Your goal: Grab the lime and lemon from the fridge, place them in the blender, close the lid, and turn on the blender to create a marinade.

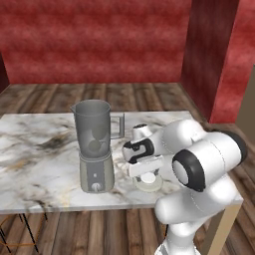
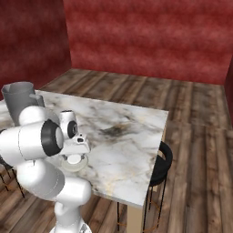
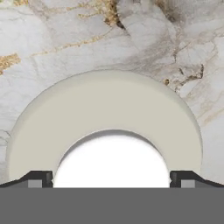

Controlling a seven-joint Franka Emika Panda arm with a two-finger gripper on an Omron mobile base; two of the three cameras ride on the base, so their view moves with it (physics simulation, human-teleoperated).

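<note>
On your left base view the blender [image 1: 95,149] stood on the marble table [image 1: 40,149], two fruits visible inside its jar. Right of it, the lid [image 1: 149,183] lay flat. Your hand view showed the tool [image 3: 111,179] closed on the lid's raised centre.

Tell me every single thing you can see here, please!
Grey blender with smoky see-through jar: one, grey, standing on the marble table, left of the arm; two round shapes show dimly inside the jar.
Flat round white lid: one, off-white, lying flat on the table right of the blender, under the gripper.
Marble table: one, white with grey and gold veins.
Black round stool: one, black, tucked at the table's right side.
Red walls: red, behind the table.
Wooden floor: brown planks.
White robot arm: one, white with dark joints.
Gripper: one, dark fingertips, closed on the lid's raised centre.
</note>
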